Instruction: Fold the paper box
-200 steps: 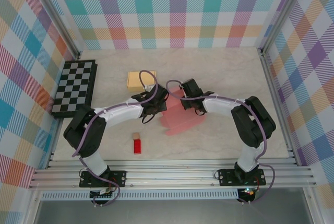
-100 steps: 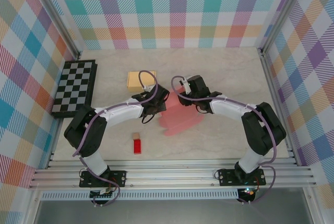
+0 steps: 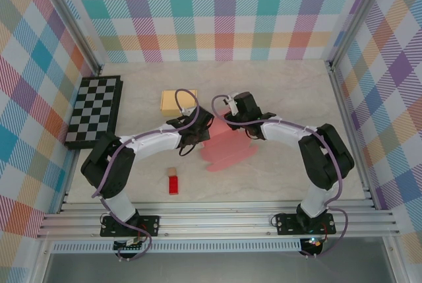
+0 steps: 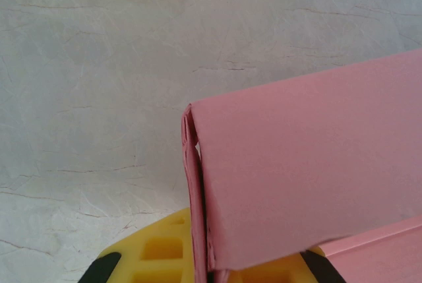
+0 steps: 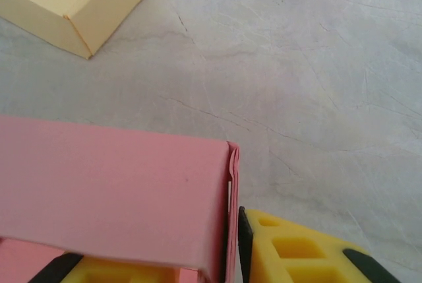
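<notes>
Pink paper box [image 3: 227, 150] lies partly folded at the middle of the marble-patterned desk [image 3: 290, 92], with one panel raised along its far side and flat flaps spread toward the near edge. The left tool [image 4: 204, 266] is pressed together on the left end of that raised panel, whose doubled edge runs down between its yellow fingers [image 4: 158, 253]. The right tool [image 5: 227, 256] straddles the panel's right end, one finger just beside the edge and the other under the pink sheet; whether it pinches the paper I cannot tell. A pale yellow box [image 3: 175, 101] sits apart behind the pink one. A checkerboard [image 3: 94, 111] lies by the left wall. A small red block [image 3: 173, 185] and a tan cube [image 3: 171, 171] sit nearer the front.
</notes>
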Action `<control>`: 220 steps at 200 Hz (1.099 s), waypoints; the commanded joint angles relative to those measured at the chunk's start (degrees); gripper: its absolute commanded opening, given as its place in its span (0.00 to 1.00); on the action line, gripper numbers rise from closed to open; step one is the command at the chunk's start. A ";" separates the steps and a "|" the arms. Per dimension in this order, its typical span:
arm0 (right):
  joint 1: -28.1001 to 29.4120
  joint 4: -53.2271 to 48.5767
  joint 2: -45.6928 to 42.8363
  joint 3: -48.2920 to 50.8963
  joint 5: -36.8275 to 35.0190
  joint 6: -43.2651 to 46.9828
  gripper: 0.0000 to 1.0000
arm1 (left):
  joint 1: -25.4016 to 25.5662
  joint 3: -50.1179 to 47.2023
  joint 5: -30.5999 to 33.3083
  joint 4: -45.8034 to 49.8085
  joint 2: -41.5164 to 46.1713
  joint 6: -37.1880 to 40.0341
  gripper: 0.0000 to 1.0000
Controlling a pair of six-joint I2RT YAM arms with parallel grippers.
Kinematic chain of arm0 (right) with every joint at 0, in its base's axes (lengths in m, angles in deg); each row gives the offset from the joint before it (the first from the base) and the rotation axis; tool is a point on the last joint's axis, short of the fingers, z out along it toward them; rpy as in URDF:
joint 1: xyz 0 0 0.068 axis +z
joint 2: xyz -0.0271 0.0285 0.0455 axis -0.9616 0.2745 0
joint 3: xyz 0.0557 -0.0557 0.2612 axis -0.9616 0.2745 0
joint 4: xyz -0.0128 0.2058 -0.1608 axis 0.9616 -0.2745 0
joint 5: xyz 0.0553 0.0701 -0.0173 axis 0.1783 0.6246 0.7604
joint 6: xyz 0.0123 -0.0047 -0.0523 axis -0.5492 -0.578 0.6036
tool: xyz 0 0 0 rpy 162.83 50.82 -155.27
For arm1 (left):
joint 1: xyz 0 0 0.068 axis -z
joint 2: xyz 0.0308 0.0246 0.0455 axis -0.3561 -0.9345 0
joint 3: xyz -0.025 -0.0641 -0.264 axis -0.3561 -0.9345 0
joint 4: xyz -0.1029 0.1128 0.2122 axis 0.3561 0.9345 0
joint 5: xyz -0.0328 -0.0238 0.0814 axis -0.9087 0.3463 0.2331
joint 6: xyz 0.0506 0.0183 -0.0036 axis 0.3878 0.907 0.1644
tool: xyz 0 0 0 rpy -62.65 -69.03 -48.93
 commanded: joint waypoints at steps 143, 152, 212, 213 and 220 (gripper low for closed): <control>2.39 -8.98 2.81 -4.80 -26.87 -10.14 0.01 | -0.04 3.42 -1.51 2.80 -2.04 -0.93 0.00; 2.86 -9.64 3.41 -5.27 -26.88 -11.13 0.01 | -0.04 3.38 -1.79 2.50 -2.22 -1.25 0.00; 0.89 -1.53 -1.03 0.43 -3.89 -13.78 0.35 | -0.20 2.15 -1.24 2.78 -3.09 -1.24 0.00; 0.79 -1.51 -1.15 0.50 -3.51 -13.79 0.36 | -0.21 2.10 -1.27 2.78 -3.12 -1.23 0.00; 0.32 -1.90 -1.71 0.65 -1.24 -13.81 0.39 | -0.30 2.05 -1.22 2.77 -3.28 -1.22 0.00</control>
